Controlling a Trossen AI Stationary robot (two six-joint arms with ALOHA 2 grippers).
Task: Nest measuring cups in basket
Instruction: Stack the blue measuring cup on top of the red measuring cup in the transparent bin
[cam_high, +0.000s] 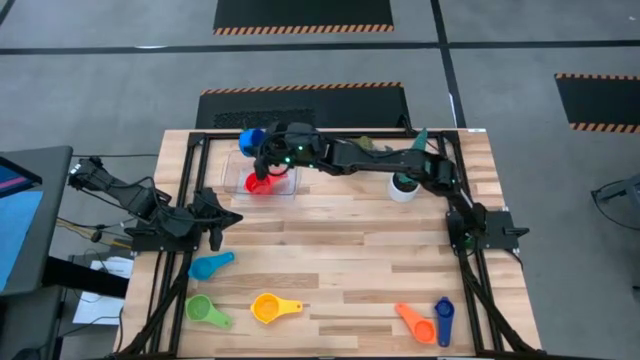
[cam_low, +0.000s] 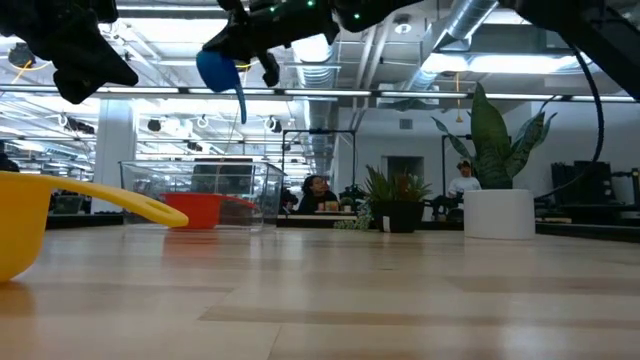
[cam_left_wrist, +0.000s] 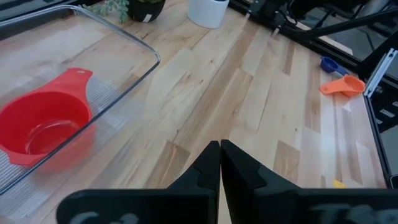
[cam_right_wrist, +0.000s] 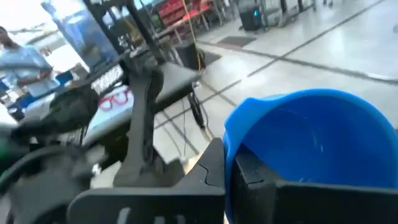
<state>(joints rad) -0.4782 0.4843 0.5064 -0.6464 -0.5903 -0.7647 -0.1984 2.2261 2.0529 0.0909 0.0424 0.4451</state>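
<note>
My right gripper (cam_high: 264, 152) reaches across the far side of the table and is shut on a blue measuring cup (cam_high: 250, 138), high above the far left corner of the clear basket (cam_high: 285, 186). A red cup (cam_high: 258, 184) sits upright on the basket's floor. My left gripper (cam_high: 214, 228) waits shut at the table's left side, holding nothing. Light blue (cam_high: 210, 265), green (cam_high: 207, 311), yellow (cam_high: 270, 307), orange (cam_high: 413, 321) and dark blue (cam_high: 444, 320) cups lie on the near part of the table. My right gripper pinches the blue cup's wall at the rim (cam_right_wrist: 229, 149), one finger (cam_right_wrist: 208, 168) outside the bowl and the other (cam_right_wrist: 252, 177) inside it. The fingers come level from the table's right side. The cup is lifted clear, its handle (cam_low: 241, 100) hanging down.
A white plant pot (cam_high: 403, 187) stands right of the basket, under my right arm. Black frame rails (cam_high: 190, 200) run along the table's left and right sides. In the low view the yellow cup (cam_low: 30, 220) lies close to the near edge. People sit in the room beyond.
</note>
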